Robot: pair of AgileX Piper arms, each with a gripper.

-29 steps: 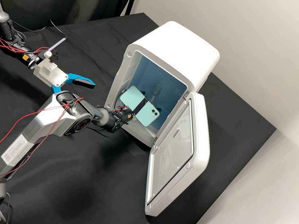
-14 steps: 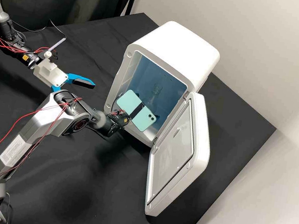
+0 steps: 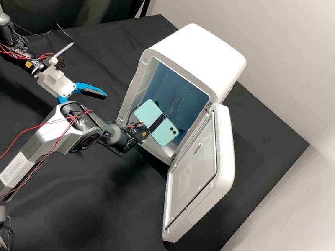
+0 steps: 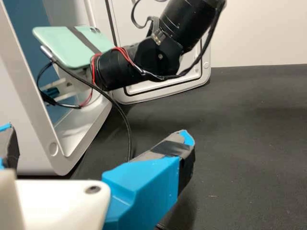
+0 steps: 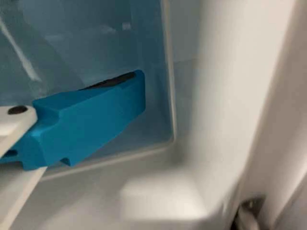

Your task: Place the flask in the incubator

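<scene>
Black counter [image 3: 78, 204] with open incubator [image 3: 195, 58], flask [image 3: 176, 100] inside.
Left fingers [image 4: 158, 167] released, empty; right arm [image 3: 68, 133] at incubator mouth, gripper open, empty.

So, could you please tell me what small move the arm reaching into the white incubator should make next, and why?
Probably draw the right arm straight back out of the white box-shaped incubator. The clear glass flask appears to stand upright at the back inside it, so placing looks done, and the white hinged door hangs open.
</scene>
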